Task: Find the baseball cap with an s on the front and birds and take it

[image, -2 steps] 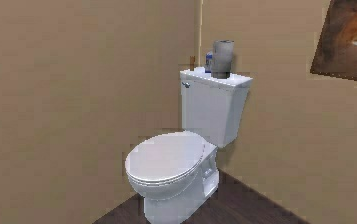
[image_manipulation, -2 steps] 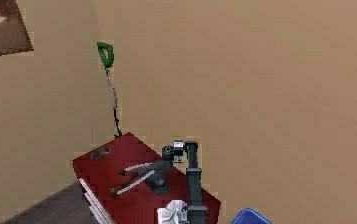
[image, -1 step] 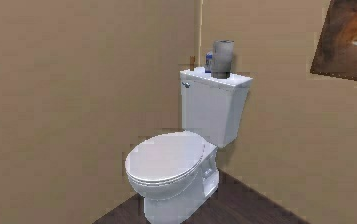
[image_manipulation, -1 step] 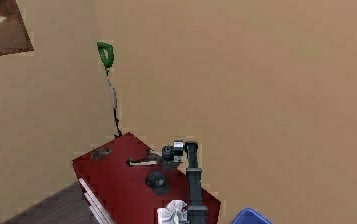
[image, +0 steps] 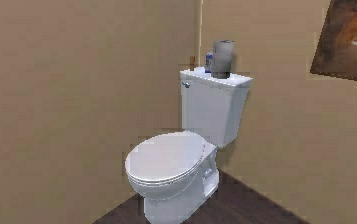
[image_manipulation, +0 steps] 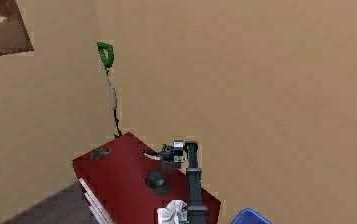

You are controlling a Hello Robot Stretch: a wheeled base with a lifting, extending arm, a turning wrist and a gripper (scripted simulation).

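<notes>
Forward view: white toilet (image: 171, 165), lid down; grey cylinder (image: 224, 56) on its tank (image: 216, 105); framed picture (image: 344, 40) on the wall.

Arm side view: red cabinet (image_manipulation: 116, 178). On it, beside the arm (image_manipulation: 193, 178), lies a dark rounded blob (image_manipulation: 158, 181), possibly the cap, markings illegible. Gripper (image_manipulation: 164, 153) above the cabinet top; finger spread and load cannot be told.

Handling, judged: light, soft crown, stiffer brim; grasp the brim.

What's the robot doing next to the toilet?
The robot is facing a white toilet in a corner, with a grey roll-like thing on the tank. Off to its side, its arm reaches out over a dark red table. The end effector is close to a dark round blob. I can't tell what that blob is, or whether the end effector holds anything.
</notes>
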